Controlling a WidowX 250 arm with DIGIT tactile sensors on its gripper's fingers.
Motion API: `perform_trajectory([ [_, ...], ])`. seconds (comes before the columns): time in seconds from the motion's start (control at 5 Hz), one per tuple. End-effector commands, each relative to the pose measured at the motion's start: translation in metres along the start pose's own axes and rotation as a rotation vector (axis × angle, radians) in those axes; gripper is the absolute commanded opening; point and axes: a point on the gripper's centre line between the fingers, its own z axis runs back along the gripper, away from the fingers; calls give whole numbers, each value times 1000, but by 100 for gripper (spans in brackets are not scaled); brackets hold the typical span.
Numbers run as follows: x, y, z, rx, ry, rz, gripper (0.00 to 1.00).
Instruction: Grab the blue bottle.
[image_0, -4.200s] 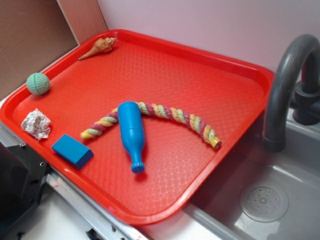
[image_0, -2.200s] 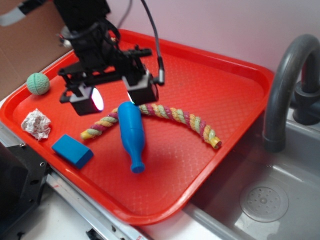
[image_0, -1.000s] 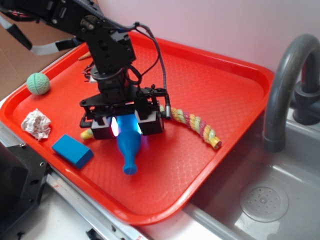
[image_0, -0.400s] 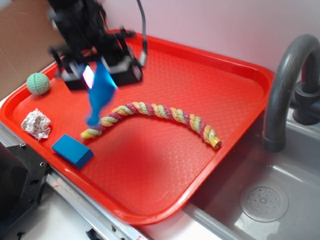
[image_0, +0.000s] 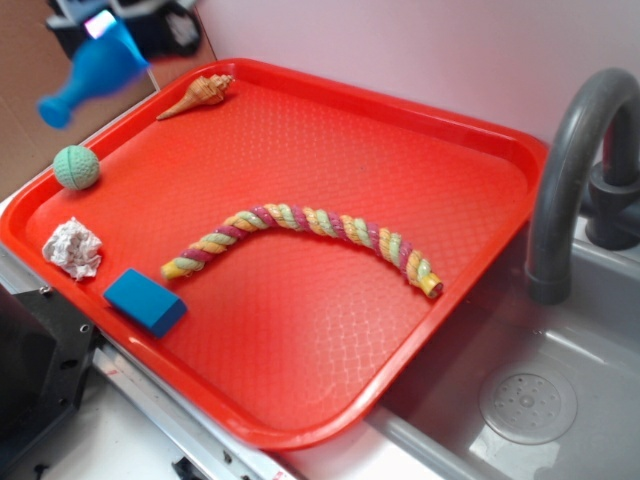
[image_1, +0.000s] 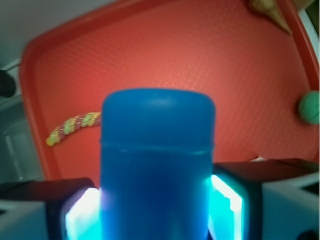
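The blue bottle (image_0: 92, 68) hangs in the air at the top left of the exterior view, past the red tray's (image_0: 480, 140) far left corner, neck pointing down-left. My gripper (image_0: 125, 25) is shut on its body, mostly cut off by the frame's top edge. In the wrist view the blue bottle (image_1: 157, 160) fills the centre, squeezed between my two glowing fingers (image_1: 82, 217), with the gripper (image_1: 155, 215) high above the tray (image_1: 150, 55).
On the tray lie a braided rope (image_0: 300, 235), a flat blue block (image_0: 145, 301), a crumpled paper ball (image_0: 72, 248), a green ball (image_0: 76, 167) and a seashell (image_0: 198, 95). A grey faucet (image_0: 575, 160) and sink (image_0: 525, 400) stand to the right.
The gripper came down, shut on the bottle lying across the rope, then lifted it up and away to the far left. The rope stayed on the tray.
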Motion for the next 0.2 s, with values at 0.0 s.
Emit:
perform_trajectory([
  [0.0,13,5,14,45,-102,-24,0],
])
